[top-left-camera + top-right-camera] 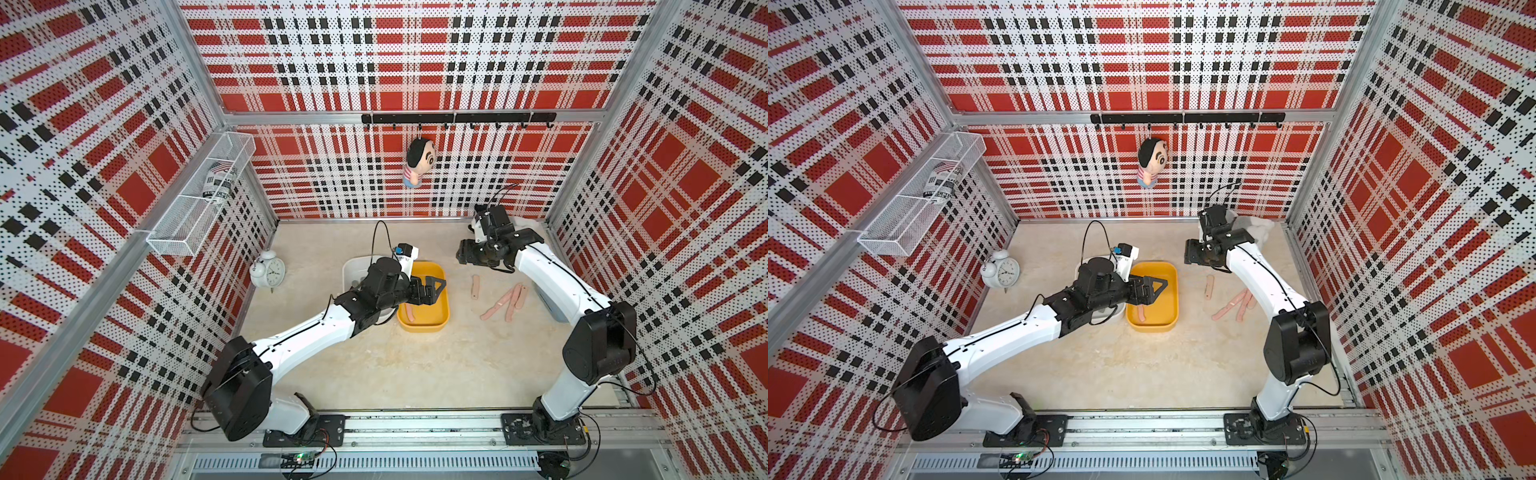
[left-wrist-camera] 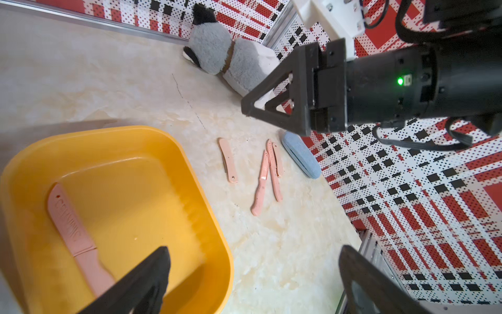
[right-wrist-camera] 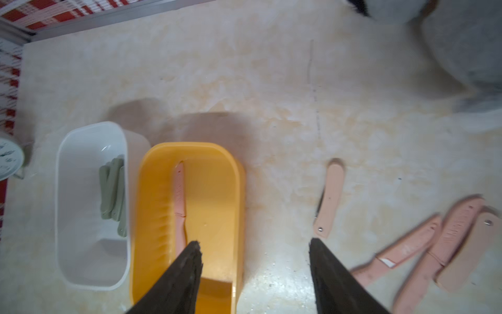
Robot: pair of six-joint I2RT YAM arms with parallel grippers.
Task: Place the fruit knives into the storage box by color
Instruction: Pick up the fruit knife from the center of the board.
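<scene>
Plaid walls of red, black and white close round a pale marbled desk [image 1: 415, 365]. Near its left edge stands one alarm clock [image 1: 268, 272]. Next, toward the middle of the desk, sits one white box [image 3: 92, 271] holding green knives [image 3: 112, 190] stacked along one long wall; they overlap too much to count. Just beside it on the right is one yellow box [image 3: 190, 148], with one pink knife [image 2: 73, 231] lying flat on its floor. The left hand [image 1: 432, 291] hangs over this yellow box, its jaws spread wide with nothing between them. The right hand [image 3: 255, 240] is above bare desk between the yellow box and the loose knives, its jaws apart and gripping nothing. Four more pink knives lie on the right half of the desk. One is a folded knife [image 3: 330, 198] lying alone, and the other three form a touching cluster [image 3: 451, 236] nearer the right edge.
</scene>
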